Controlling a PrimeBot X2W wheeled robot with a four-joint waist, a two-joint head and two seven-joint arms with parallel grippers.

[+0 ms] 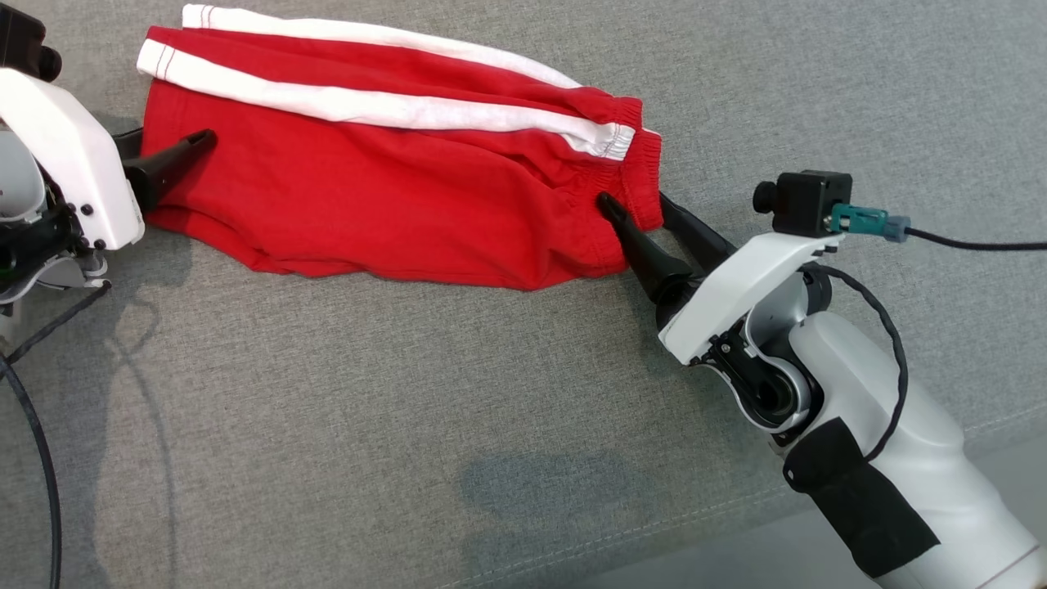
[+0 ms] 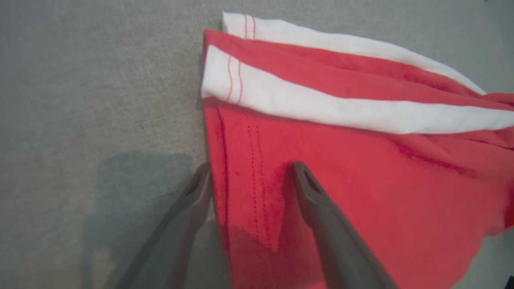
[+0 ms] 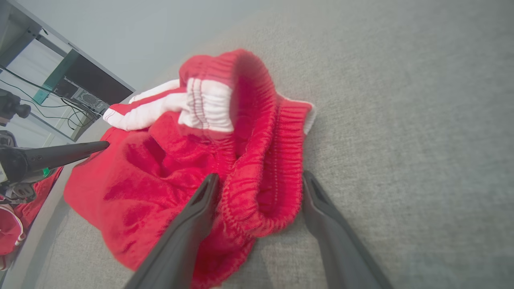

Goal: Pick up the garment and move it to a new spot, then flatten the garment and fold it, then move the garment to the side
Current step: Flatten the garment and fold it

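Seemingly mid-task, the red garment (image 1: 368,188) lies flattened and doubled lengthwise on the grey fabric surface (image 1: 409,425), with the left gripper (image 2: 251,168) spread wide astride its hem and the right gripper (image 3: 260,176) equally wide astride the waistband (image 3: 283,152), neither holding anything; further folding and the move aside probably remain.

- A grey woven fabric surface (image 1: 409,425) carries everything; a stitched seam (image 1: 654,530) crosses its near right part.
- One red garment (image 1: 368,196) lies directly on it, stretched left to right, with two white stripes (image 1: 368,106) along the far side and a gathered waistband (image 1: 646,164) at the right end.
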